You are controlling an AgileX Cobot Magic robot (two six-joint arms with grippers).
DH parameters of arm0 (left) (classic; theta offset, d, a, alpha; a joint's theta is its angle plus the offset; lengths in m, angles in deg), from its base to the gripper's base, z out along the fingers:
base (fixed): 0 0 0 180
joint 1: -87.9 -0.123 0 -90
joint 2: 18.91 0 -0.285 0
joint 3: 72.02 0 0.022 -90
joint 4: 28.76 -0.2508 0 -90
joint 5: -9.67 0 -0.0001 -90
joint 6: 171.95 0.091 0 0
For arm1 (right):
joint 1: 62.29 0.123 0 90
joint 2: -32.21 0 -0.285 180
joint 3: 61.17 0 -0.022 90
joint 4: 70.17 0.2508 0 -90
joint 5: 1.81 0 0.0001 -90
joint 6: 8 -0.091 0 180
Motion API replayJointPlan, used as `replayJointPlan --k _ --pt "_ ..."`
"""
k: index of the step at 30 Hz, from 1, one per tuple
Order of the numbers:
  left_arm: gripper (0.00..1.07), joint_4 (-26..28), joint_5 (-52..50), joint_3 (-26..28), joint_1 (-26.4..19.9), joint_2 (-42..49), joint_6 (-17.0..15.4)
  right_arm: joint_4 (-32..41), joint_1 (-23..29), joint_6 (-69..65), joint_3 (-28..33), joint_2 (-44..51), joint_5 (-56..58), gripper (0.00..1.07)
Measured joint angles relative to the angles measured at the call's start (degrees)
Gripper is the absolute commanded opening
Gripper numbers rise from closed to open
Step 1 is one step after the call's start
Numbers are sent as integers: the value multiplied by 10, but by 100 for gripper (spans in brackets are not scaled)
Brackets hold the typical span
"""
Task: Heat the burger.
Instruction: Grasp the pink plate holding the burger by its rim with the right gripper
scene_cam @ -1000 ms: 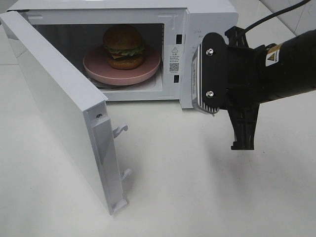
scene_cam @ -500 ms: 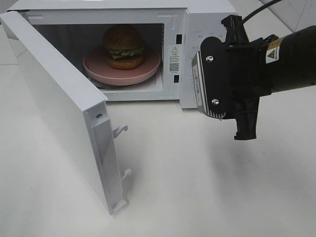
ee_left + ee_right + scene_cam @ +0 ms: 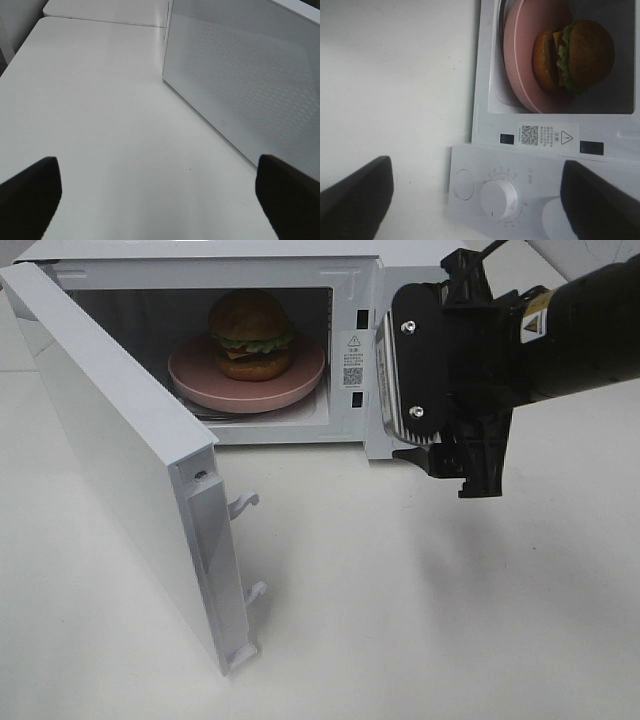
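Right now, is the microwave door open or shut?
Open. The door stands swung out wide, its latch hooks exposed, and the burger on the pink plate is in plain view inside.

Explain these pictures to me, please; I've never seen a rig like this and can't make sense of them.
It is a robot with two arms, each ending in a claw with a camera. One picture looks down from above: a white microwave on a table, door open, a burger on a pink plate inside. The black arm on the right is the right arm. The other two pictures look out past each claw: the right claw faces the microwave's dial and the burger, the left claw the door. Both claws are open and hold nothing.
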Motion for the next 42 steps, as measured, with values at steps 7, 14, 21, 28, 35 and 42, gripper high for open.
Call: replayJointPlan --k 7,14,21,28,35,42 --pt "98 0 0 0 0 0 0 -16 24 -20 -57 -64 7 86" --pt "98 0 0 0 0 0 0 -23 48 -25 -133 -142 9 86" --pt "98 0 0 0 0 0 0 -37 48 -25 -191 -205 10 86" --pt "98 0 0 0 0 0 0 -57 48 -25 -252 -273 27 85" --pt "98 0 0 0 0 0 0 -81 47 -34 -314 -331 36 85" --pt "98 0 0 0 0 0 0 -129 47 -80 -374 -374 40 85"
